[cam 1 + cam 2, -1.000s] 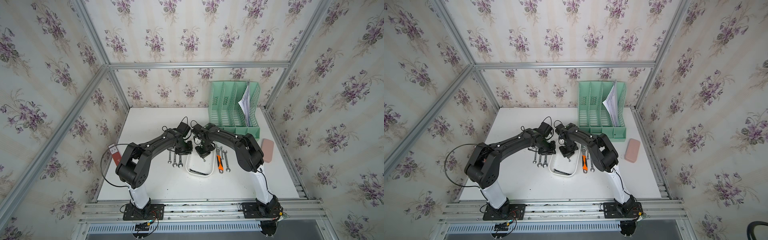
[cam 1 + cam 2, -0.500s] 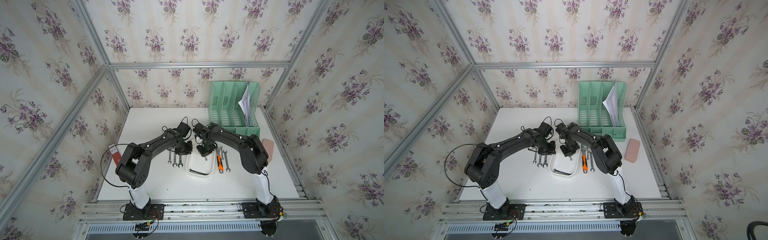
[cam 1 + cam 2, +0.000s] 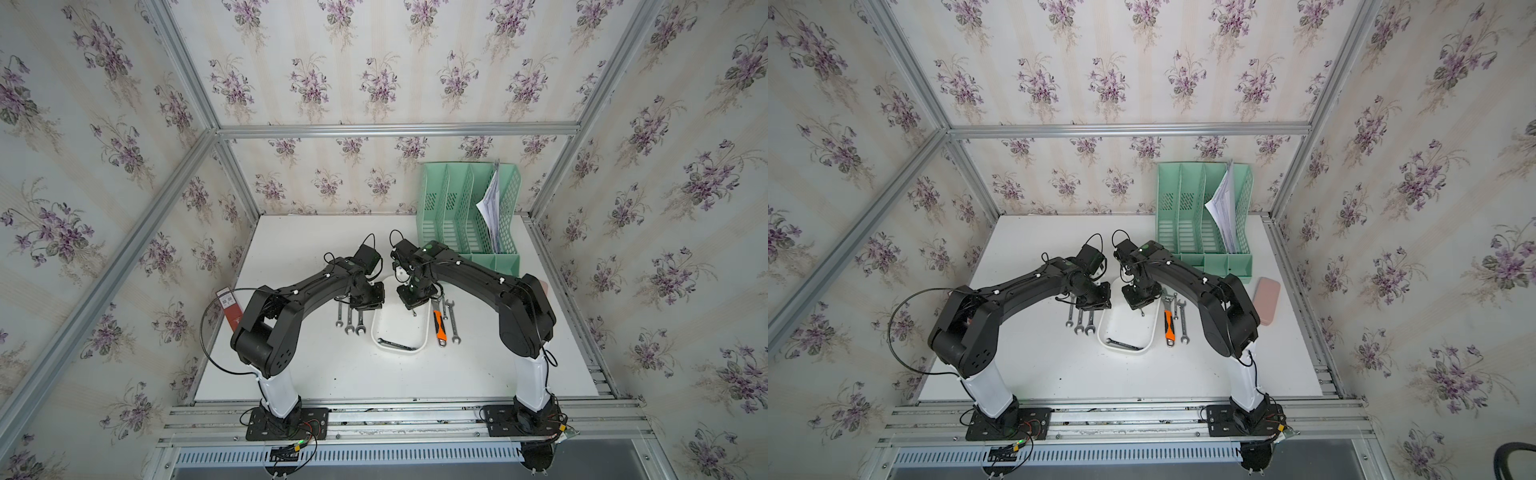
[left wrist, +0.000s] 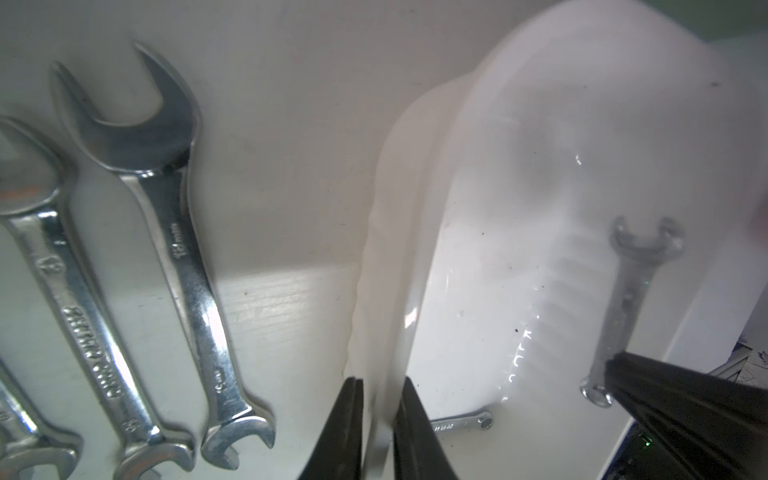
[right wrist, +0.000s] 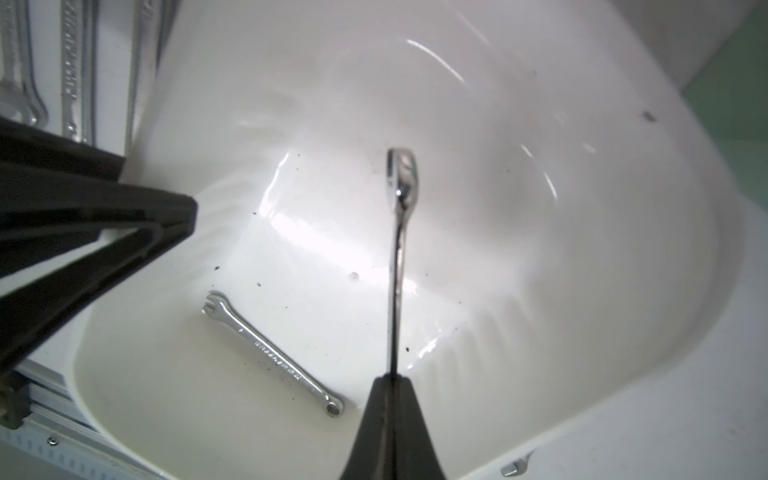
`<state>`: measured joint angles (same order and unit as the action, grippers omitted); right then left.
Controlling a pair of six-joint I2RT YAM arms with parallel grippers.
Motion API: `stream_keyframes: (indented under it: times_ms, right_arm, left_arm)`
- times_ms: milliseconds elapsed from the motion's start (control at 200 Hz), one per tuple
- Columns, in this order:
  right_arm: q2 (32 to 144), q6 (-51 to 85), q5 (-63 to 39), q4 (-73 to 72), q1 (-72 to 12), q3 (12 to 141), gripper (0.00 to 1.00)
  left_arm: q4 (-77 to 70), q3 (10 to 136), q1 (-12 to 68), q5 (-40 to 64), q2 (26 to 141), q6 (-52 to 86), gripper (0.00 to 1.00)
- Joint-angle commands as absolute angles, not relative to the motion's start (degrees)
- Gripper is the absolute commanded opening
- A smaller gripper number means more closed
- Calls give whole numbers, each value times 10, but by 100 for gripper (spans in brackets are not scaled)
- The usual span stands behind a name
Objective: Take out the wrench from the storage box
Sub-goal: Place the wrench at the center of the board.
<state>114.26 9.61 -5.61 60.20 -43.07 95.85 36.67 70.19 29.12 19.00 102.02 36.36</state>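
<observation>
Since a second ago my right elbow has swung toward the bench's (image 3: 332, 374) right edge; my left pincer stayed put and my right one rose, still over the storage box (image 3: 427, 328) at mid-bench. My right pincer (image 5: 392, 380) is clamped on a small wrench (image 5: 400, 187), lifted off the box floor but not yet past the rim. My left pincer (image 4: 380, 399) pinches the box wall. A second wrench (image 5: 272, 353) is left inside, by the near end.

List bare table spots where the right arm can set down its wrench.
Widest: table front, between tray and rail. Also back left, between rack and wall. Crowded: three wrenches flank the tray's left, the orange wrench and two more its right.
</observation>
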Motion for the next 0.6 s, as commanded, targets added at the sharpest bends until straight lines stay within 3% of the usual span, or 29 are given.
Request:
stream_keyframes:
  times_ms: [0, 260, 594]
  right_arm:
    - [1116, 99, -51, 613, -427, 951, 0]
    - [1031, 97, -35, 618, -387, 884, 0]
    - [949, 91, -32, 559, -286, 698, 0]
  left_arm:
    - [368, 704, 291, 185, 1019, 361, 19]
    - [372, 708, 291, 182, 1019, 361, 19]
    - [381, 716, 291, 182, 1024, 354, 19]
